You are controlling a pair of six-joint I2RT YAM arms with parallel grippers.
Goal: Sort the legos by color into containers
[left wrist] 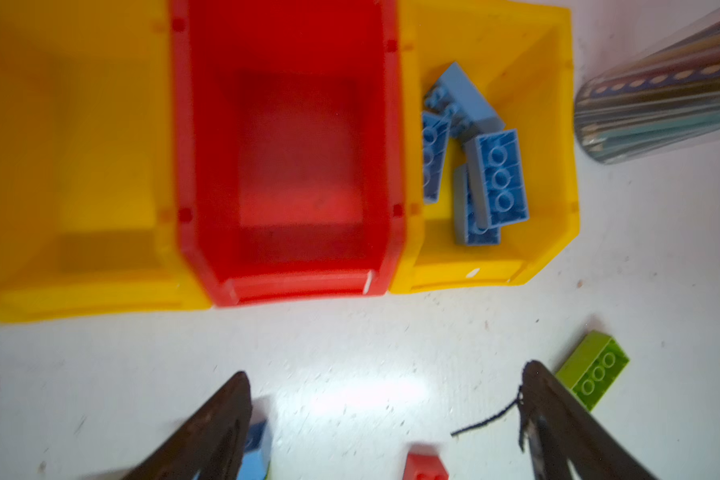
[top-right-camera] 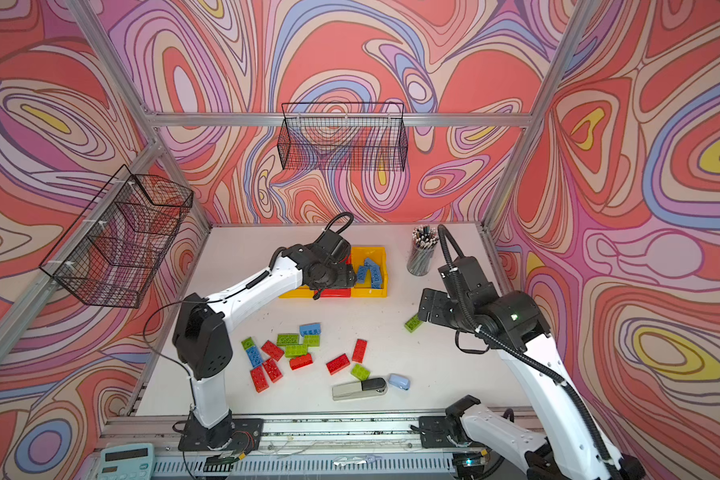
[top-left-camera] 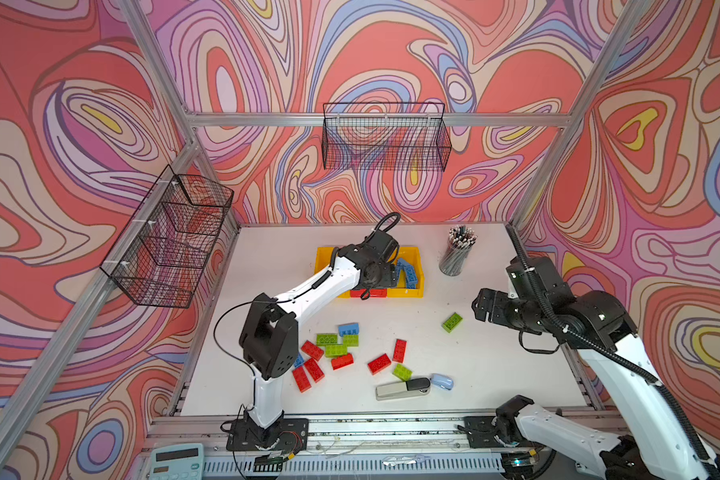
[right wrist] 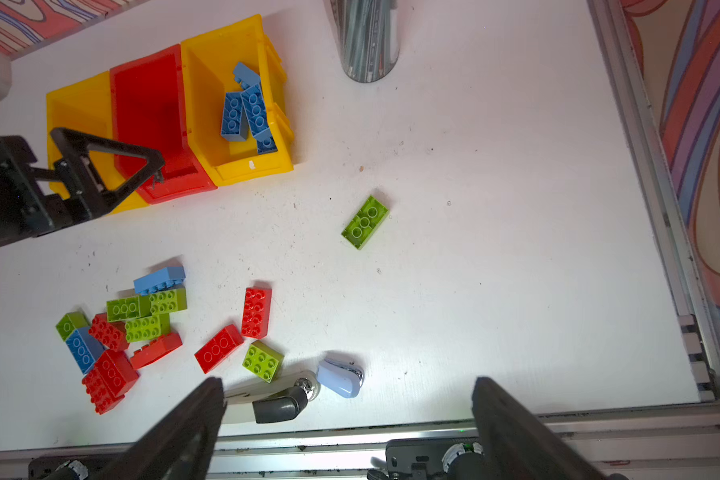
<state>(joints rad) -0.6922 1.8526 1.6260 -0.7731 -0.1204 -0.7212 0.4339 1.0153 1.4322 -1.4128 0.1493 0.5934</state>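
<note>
Over the table (top-left-camera: 495, 365), my left gripper (left wrist: 386, 370) hangs spread and empty just before the red bin (left wrist: 292, 286); my right gripper (right wrist: 348, 380), equally wide and empty, hovers well right of it. Blue bricks (left wrist: 497, 178) sit in the yellow bin (left wrist: 558, 124) alongside. The green brick (right wrist: 365, 222) lies diagonally front-right, nearer my right arm (top-left-camera: 599, 316).

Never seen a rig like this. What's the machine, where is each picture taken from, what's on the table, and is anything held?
Two robot arms with two-fingered grippers work at a white table. Two pictures look down from overhead; two come from wrist cameras. Three bins stand in a row: left yellow bin, empty red bin, right yellow bin holding blue bricks. Loose bricks in red, green and blue, a stapler and a pencil cup sit on the table. The left gripper and right gripper are open, holding nothing.
</note>
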